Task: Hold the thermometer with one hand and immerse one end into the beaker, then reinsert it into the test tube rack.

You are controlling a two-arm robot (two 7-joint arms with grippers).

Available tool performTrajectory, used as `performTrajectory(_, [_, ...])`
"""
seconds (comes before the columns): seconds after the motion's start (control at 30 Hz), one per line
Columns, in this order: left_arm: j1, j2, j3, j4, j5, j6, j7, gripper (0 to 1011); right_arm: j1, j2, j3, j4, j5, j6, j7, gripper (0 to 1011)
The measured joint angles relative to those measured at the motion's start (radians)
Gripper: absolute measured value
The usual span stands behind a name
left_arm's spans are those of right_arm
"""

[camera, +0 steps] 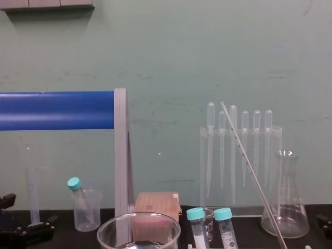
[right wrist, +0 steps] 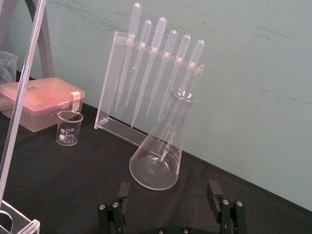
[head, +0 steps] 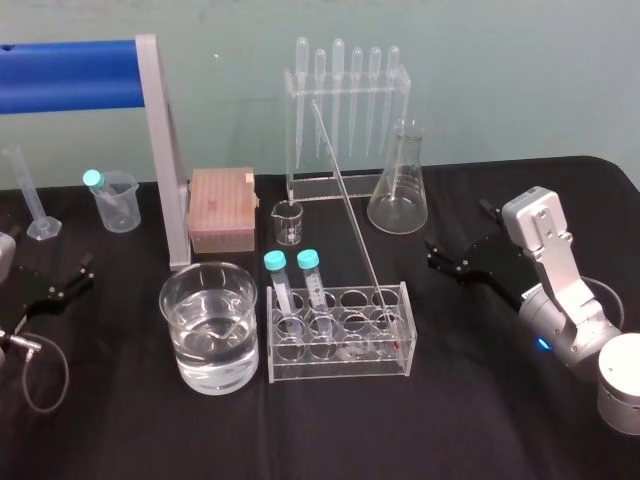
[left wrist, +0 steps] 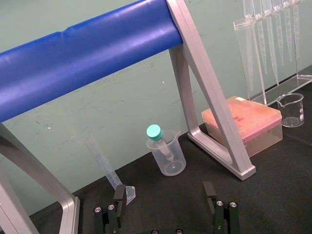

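The thermometer [head: 350, 210] is a long thin glass rod leaning in the right end of the clear test tube rack [head: 340, 372], top tilted back and to the left. It also crosses the right wrist view as the thermometer [right wrist: 22, 83] and the chest view as the thermometer [camera: 254, 176]. The wide glass beaker [head: 210, 325], part-filled with water, stands just left of the rack. My right gripper [head: 458, 232] rests open on the cloth to the right of the rack, apart from it, and nothing lies between its fingers [right wrist: 213, 189]. My left gripper [left wrist: 164, 195] is parked open at the far left.
Two teal-capped tubes [head: 308, 262] stand in the rack's left end. Behind are a pipette stand [head: 345, 120], a conical flask [head: 398, 195], a small glass beaker [head: 287, 222] and a pink box [head: 222, 208]. A blue-barred frame [head: 160, 150], a plastic beaker [head: 115, 205] and a measuring cylinder [head: 30, 195] stand left.
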Motion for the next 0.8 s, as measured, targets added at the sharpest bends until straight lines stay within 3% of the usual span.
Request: performTrajectory(0.8, [0.000,0.000,0.000,0.000,0.000,0.000,0.000,1008,0.000,0.000,0.000,0.000,0.000,0.000,0.000,1004])
